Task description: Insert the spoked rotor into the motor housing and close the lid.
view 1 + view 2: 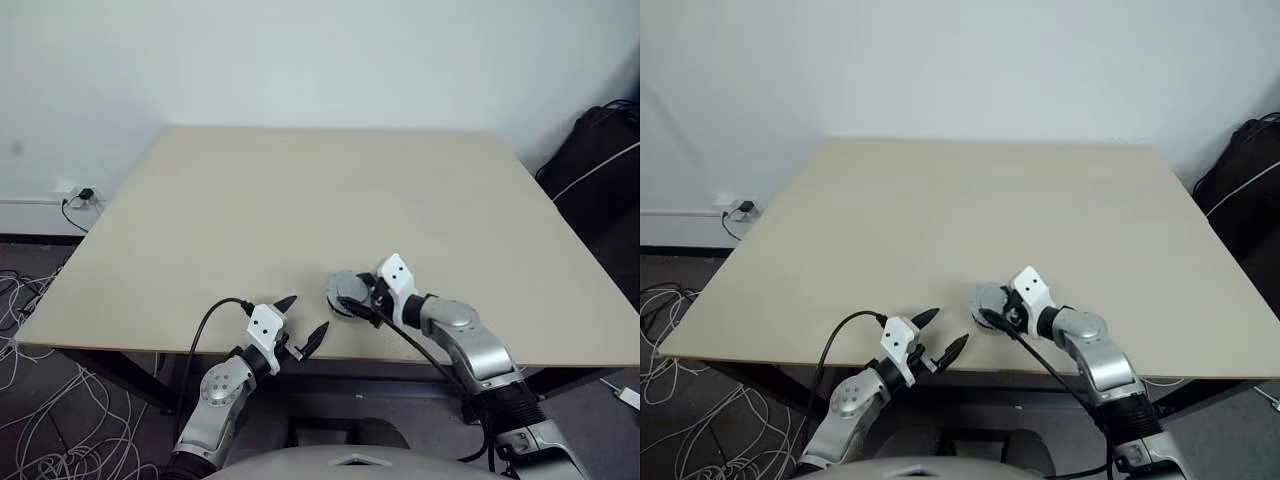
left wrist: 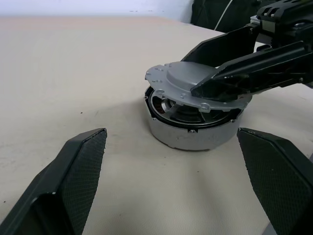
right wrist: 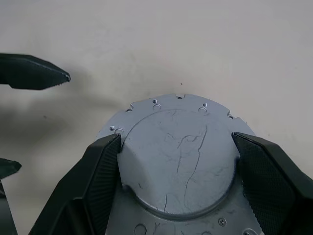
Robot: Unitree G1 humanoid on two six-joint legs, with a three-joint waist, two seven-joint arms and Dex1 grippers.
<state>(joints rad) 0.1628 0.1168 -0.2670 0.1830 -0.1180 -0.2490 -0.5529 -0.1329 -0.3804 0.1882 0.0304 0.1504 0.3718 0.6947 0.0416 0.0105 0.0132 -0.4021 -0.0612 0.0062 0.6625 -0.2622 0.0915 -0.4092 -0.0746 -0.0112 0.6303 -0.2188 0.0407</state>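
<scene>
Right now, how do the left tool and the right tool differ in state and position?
The left tool is wide open and holds nothing; the right tool is closed on the lid. The left tool waits beside the motor housing, near the table's front edge; the right tool holds the lid tilted over the housing, not yet seated. Both have two black fingers.

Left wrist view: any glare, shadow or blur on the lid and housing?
Left wrist view: lid evenly lit, no glare; it sits tilted on the motor housing, whose interior falls into shadow beneath it; the left pincer's near fingers look soft. Right wrist view: scratches on the lid read clearly, soft shadow on the table.
</scene>
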